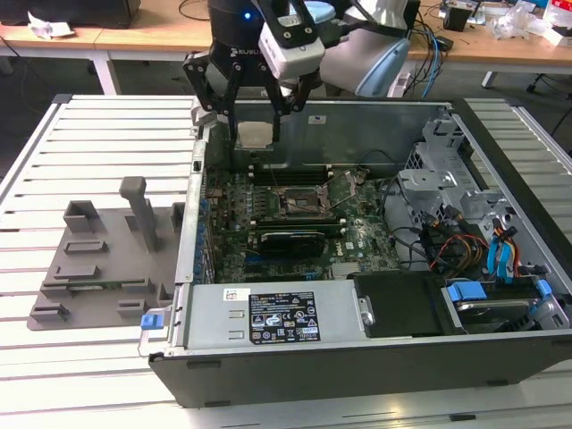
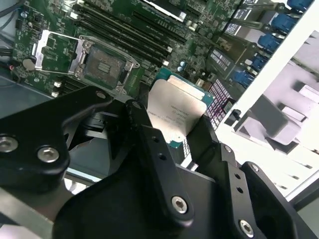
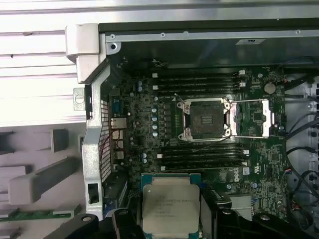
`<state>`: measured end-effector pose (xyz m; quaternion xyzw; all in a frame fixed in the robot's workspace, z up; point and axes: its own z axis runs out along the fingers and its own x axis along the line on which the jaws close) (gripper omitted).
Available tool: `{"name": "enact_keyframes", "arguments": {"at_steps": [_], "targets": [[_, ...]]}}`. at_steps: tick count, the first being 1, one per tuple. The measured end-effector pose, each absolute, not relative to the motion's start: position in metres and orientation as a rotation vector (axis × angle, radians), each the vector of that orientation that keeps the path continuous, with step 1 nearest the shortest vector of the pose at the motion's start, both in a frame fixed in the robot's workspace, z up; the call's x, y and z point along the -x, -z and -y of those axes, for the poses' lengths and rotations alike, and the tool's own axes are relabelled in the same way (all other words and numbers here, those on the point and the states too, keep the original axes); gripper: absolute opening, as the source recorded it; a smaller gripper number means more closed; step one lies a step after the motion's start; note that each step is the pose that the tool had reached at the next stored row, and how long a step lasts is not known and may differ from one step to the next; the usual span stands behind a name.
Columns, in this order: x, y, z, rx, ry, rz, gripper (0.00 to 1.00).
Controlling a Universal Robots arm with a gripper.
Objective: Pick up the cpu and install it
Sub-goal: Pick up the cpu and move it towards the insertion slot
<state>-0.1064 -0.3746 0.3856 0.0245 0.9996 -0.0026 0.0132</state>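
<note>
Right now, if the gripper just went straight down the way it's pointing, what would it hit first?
Probably the green circuit board beside the open socket, not the socket itself, though depth is unclear. The gripper is carrying the chip, so the chip would touch first.

Open computer case (image 1: 357,366), grey fixture tray (image 1: 94,290) beside it, slatted table (image 1: 116,134)

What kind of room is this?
Probably a robot lab or workshop: a pincer holds a computer chip over an open computer case on a metal table, with cluttered desks behind.
</note>
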Motion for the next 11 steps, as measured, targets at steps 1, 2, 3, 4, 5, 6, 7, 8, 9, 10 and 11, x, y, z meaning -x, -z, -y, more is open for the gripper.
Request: {"name": "enact_keyframes", "arguments": {"at_steps": [1, 2, 3, 4, 5, 6, 7, 8, 9, 10, 11], "targets": [[0.103, -0.386, 0.375, -0.076, 0.008, -3.114, 0.55], [0.101, -0.385, 0.375, -0.076, 0.008, -3.114, 0.55], [0.097, -0.385, 0.375, -0.076, 0.008, -3.114, 0.55], [0.094, -0.385, 0.375, -0.076, 0.008, -3.114, 0.55], [0.090, -0.385, 0.375, -0.076, 0.008, -3.114, 0.55], [0.087, -0.385, 0.375, -0.076, 0.008, -3.114, 0.55], [0.085, -0.385, 0.375, -0.076, 0.008, -3.114, 0.55], [0.083, -0.385, 0.375, -0.076, 0.008, -3.114, 0.55], [0.081, -0.385, 0.375, -0.076, 0.008, -3.114, 0.55], [0.079, -0.385, 0.375, -0.076, 0.008, -3.114, 0.55], [0.077, -0.385, 0.375, -0.076, 0.008, -3.114, 0.55]]}}
